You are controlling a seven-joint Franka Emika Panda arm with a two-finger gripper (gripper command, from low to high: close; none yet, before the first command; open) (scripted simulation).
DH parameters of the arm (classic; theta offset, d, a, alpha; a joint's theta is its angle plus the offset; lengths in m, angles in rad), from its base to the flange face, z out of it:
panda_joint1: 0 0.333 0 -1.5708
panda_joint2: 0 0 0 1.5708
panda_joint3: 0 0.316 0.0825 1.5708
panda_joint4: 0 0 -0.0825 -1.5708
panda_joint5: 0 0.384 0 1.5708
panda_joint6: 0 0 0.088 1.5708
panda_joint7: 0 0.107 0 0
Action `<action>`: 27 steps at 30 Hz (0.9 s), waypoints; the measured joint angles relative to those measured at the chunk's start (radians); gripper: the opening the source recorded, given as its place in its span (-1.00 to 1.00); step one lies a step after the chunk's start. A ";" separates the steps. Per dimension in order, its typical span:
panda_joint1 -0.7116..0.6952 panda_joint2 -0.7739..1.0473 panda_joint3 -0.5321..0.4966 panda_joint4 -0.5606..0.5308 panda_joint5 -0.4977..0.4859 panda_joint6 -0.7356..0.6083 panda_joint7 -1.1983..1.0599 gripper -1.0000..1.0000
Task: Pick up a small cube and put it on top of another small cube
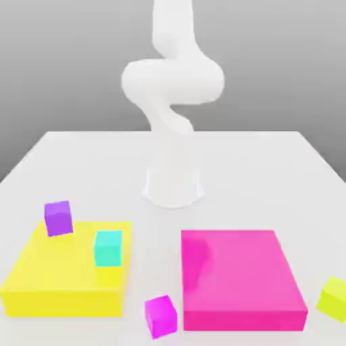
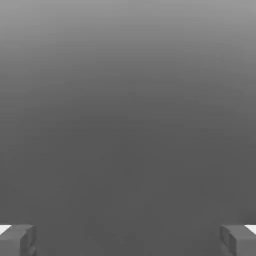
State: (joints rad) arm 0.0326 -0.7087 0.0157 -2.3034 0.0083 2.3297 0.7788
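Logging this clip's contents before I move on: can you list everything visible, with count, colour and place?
yellow slab: one, yellow, table front, exterior view's left
magenta slab: one, magenta, front, exterior view's right
purple cube: one, purple, on the yellow slab's far left corner
teal cube: one, teal, on the yellow slab's right part
magenta cube: one, magenta, on the table between the slabs, front
lime cube: one, yellow-green, right of the magenta slab
table: one, white
arm: one, white, raised behind the slabs
gripper: one, grey fingers, open, empty

A purple cube (image 1: 58, 217) and teal cube (image 1: 108, 247) sit on the yellow slab (image 1: 61, 284).
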 joint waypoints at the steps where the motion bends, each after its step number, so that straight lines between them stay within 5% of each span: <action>1: 0.014 0.039 0.007 -0.001 0.003 0.013 -0.009 0.00; 15: 0.165 0.548 0.150 -0.021 -0.002 0.179 -0.090 0.00; 27: 0.343 0.993 0.213 -0.035 -0.150 0.316 -0.057 0.00</action>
State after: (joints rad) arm 0.3759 0.2839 0.2292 -2.3385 -0.1413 2.6458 0.7218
